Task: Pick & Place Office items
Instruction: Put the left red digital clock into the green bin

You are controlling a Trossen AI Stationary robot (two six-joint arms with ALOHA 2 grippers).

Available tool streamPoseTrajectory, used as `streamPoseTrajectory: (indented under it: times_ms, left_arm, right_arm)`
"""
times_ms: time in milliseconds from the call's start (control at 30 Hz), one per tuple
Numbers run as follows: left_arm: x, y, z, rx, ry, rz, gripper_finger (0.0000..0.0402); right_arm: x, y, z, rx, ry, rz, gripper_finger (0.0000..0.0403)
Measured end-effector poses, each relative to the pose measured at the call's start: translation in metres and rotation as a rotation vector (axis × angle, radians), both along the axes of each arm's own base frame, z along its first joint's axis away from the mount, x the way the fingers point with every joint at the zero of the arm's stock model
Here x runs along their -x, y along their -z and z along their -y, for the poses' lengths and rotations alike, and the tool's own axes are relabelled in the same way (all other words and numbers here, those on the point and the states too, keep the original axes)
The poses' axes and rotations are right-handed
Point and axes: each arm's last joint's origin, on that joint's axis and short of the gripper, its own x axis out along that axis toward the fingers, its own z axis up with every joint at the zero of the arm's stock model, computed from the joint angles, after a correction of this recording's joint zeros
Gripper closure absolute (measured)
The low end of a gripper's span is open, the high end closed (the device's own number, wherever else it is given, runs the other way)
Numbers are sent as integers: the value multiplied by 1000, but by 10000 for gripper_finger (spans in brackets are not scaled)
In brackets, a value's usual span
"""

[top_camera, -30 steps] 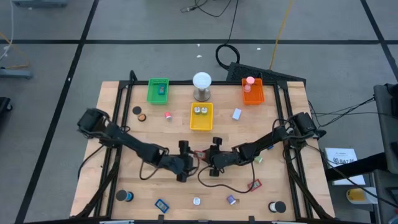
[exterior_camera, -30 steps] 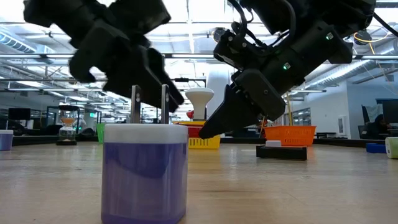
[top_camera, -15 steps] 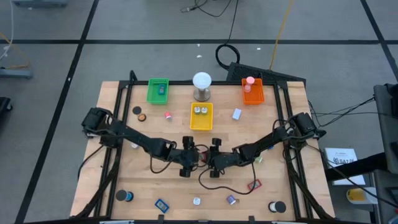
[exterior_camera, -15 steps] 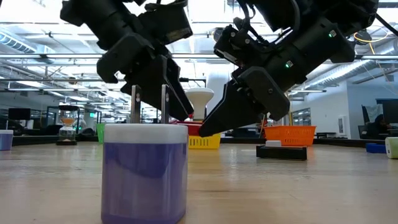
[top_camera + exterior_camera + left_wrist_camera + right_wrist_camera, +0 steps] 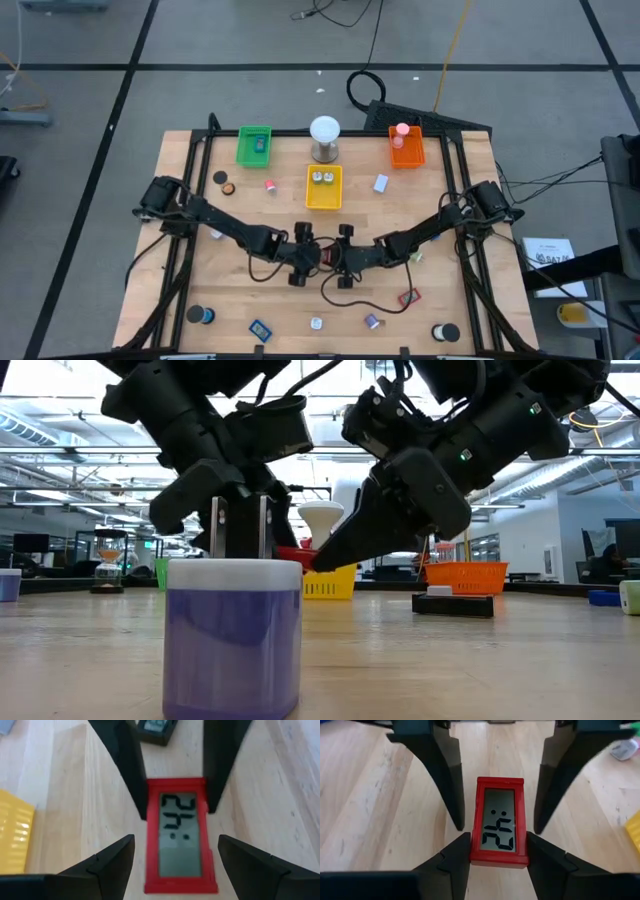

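Mid-table handover: both arms meet at table center, just toward 6 o'clock from the yellow tray (image 5: 323, 200). The right tool (image 5: 500, 855) is clamped on one short end of a red clock (image 5: 500, 836), a small rectangular LCD piece, its fingers pressing both long edges. The left tool (image 5: 176, 851) stands wide around the clock's other end, fingers apart on each side with clear gaps, so nothing is gripped by it. In the low view the clock reads as a red sliver (image 5: 292, 556) between the two tools, lifted off the table (image 5: 200, 285). Progress, judged from the layout: a few items look already sorted, two silvery round bits in the yellow tray, a dark piece in the green tray (image 5: 254, 146) at 11 o'clock, a pink bit in the orange tray (image 5: 406, 148) at 1 o'clock. Most still lie loose: black rolls at 7 and 5 o'clock, a blue piece (image 5: 261, 327) and small bits along the 6 o'clock edge, a red piece (image 5: 408, 297) toward 5, a black disc, orange and pink bits toward 10, a pale block (image 5: 381, 183) near 1. The purple plug adapter (image 5: 232, 635) sits close to the low camera. Task looks early, roughly a quarter done; the clock still needs transfer and placing.
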Motion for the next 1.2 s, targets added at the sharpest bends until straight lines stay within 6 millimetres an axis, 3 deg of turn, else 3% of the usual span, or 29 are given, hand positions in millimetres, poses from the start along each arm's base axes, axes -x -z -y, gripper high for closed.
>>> streamPoseTrajectory:
  times_ms: [200, 400, 900, 1200]
  left_arm:
    - [-1, 0, -2, 23, -27, 3, 125]
    - [-5, -2, -5, 93, -37, 25, 160]
    - [-7, -7, -8, 80, 3, -21, 244]
    - [-2, -3, -9, 49, 3, -85, 235]
  right_arm:
    - [0, 0, 0, 0, 0, 0, 249]
    - [0, -1, 0, -3, 0, 7, 249]
    - [0, 0, -1, -16, -18, 3, 249]
    - [-1, -1, -1, -16, -17, 11, 207]
